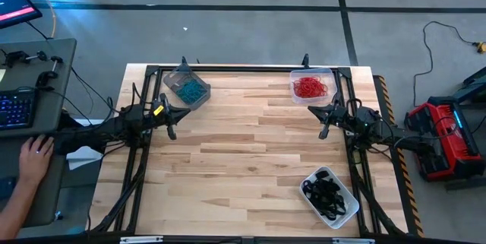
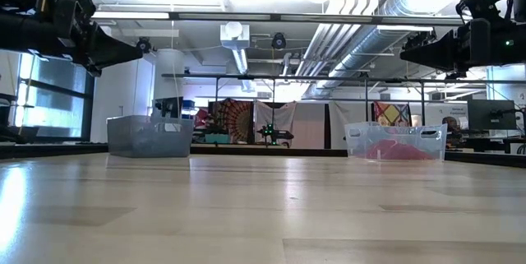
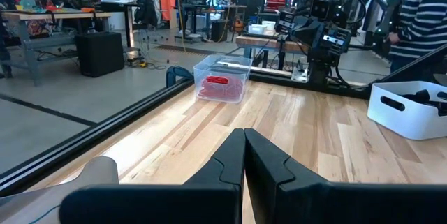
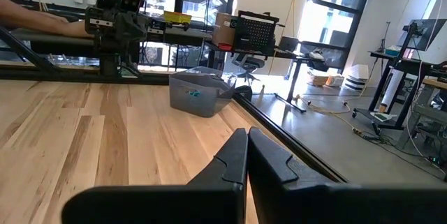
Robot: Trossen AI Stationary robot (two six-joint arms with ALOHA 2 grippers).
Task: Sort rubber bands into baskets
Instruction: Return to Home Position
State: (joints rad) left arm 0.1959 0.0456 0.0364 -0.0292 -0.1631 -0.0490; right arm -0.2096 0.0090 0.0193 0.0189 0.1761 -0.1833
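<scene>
Three baskets stand on the wooden table. A grey-tinted basket (image 1: 186,86) at the far left holds teal-blue rubber bands (image 1: 187,90). A clear basket (image 1: 312,86) at the far right holds red rubber bands (image 1: 310,87). A whitish basket (image 1: 330,196) at the near right holds black rubber bands (image 1: 325,194). My left gripper (image 1: 182,112) hovers shut at the left edge, level, above the table. My right gripper (image 1: 313,111) hovers shut at the right edge, level. Neither holds anything.
A black frame (image 1: 243,68) runs along the table's far edge and sides. A person's hand (image 1: 34,156) rests on a desk left of the table, beside a keyboard (image 1: 15,109). Bare wood (image 1: 243,145) lies between the arms.
</scene>
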